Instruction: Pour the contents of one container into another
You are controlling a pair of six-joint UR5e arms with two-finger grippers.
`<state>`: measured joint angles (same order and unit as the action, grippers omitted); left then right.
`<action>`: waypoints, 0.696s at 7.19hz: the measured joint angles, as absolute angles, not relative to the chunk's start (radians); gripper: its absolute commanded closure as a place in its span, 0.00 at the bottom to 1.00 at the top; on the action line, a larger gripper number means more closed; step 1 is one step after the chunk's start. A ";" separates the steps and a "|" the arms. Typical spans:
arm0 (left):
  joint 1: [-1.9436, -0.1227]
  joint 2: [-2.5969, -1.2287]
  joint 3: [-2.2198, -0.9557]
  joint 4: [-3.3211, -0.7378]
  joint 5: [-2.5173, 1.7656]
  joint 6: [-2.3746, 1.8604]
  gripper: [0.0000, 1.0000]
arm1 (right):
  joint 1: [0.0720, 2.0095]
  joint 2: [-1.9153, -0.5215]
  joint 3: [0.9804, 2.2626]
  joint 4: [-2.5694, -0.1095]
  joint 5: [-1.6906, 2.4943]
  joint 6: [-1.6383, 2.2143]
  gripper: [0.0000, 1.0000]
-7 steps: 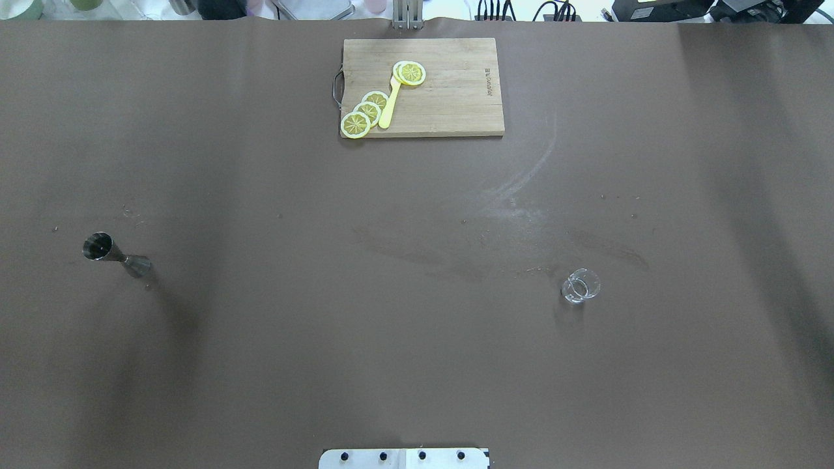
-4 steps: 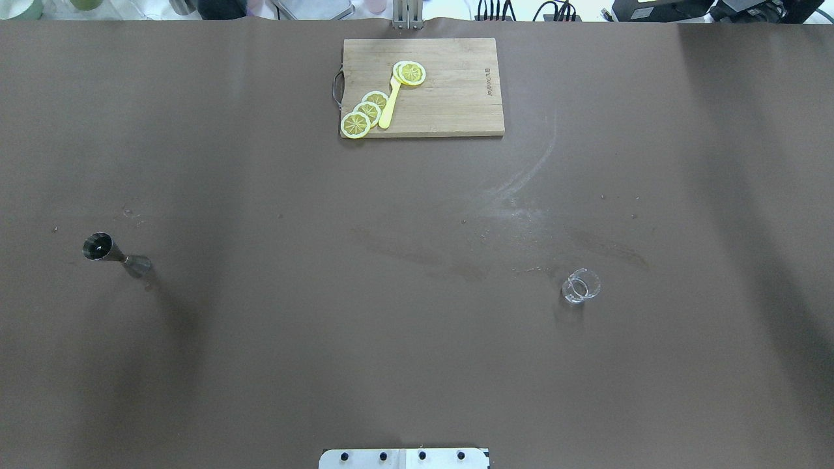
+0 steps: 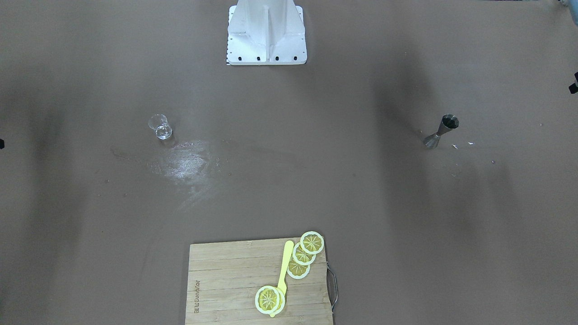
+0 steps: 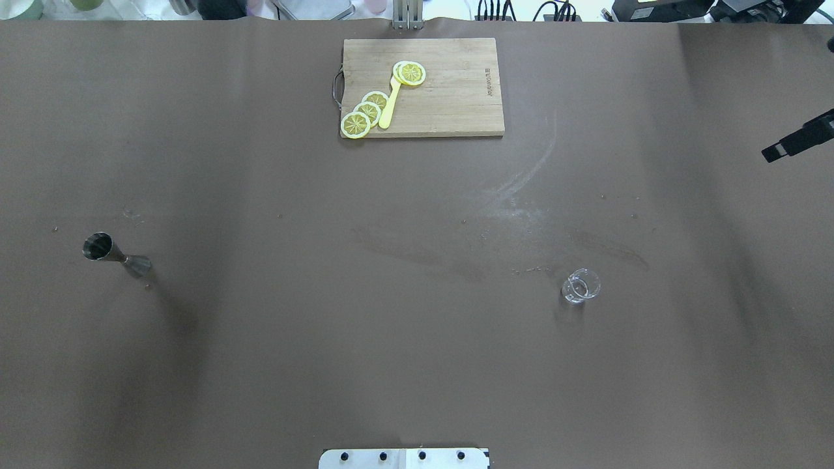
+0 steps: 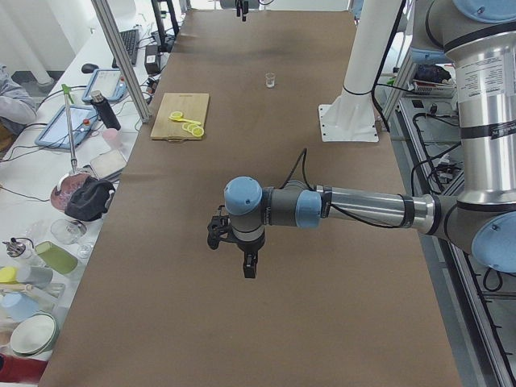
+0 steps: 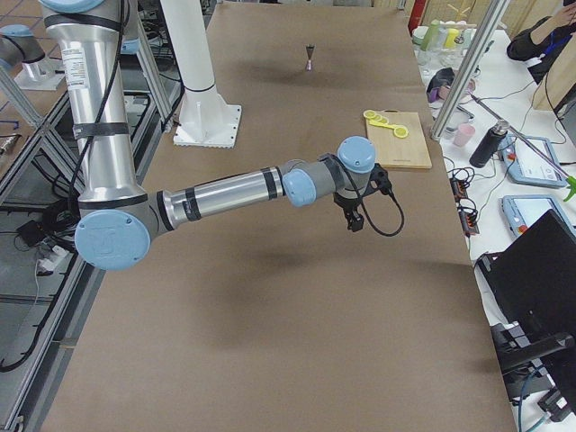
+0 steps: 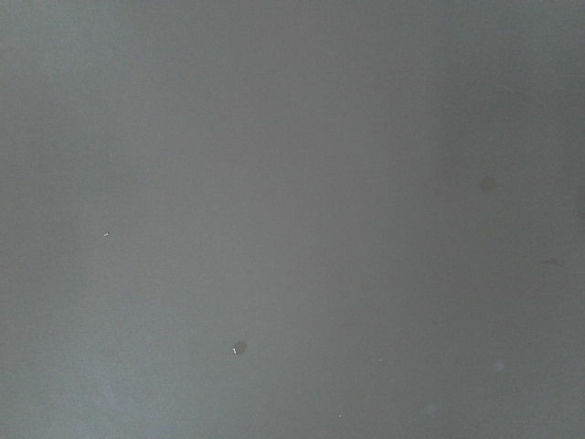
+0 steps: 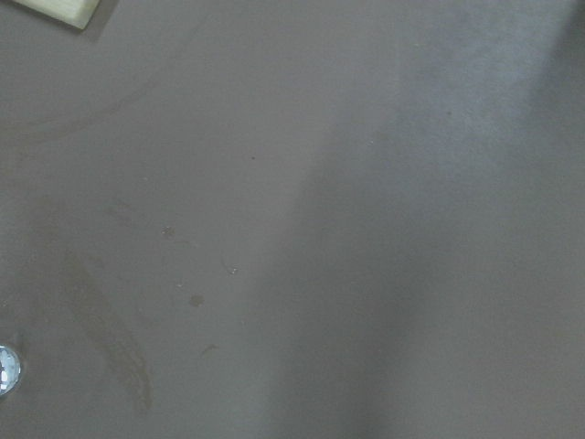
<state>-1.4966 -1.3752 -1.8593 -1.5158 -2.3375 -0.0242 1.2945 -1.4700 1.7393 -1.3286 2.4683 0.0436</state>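
Note:
The clear glass cup (image 4: 580, 286) stands upright on the brown table, right of centre, and also shows in the front view (image 3: 160, 126). Far off at the left stands the steel jigger (image 4: 117, 255), upright. A dark part of my right gripper (image 4: 796, 143) pokes in at the overhead view's right edge, high above the table and well away from the cup. In the exterior left view my left gripper (image 5: 242, 254) hangs over bare table. No fingers show in either wrist view. I cannot tell whether either gripper is open or shut. The cup's rim (image 8: 5, 370) peeks into the right wrist view.
A wooden cutting board (image 4: 449, 98) lies at the far middle with several lemon slices (image 4: 368, 112) and a yellow utensil (image 4: 389, 104) on it. The robot's white base (image 3: 266, 34) stands at the near edge. A pale smear (image 4: 515, 195) marks the table beyond the cup.
A dark part of the right gripper has come into the overhead view at the right edge. The cup and the jigger have not moved.

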 measured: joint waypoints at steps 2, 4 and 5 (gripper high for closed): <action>-1.497 -1.336 -1.944 -1.585 -2.334 -0.020 0.02 | 1.231 -1.484 1.736 -1.245 2.468 0.075 0.00; -1.477 -1.286 -1.981 -1.883 -2.323 -0.015 0.02 | 1.174 -1.475 1.736 -1.219 2.465 0.124 0.00; -1.449 -1.262 -1.979 -2.042 -2.313 -0.016 0.02 | 1.147 -1.474 1.735 -1.171 2.465 0.136 0.00</action>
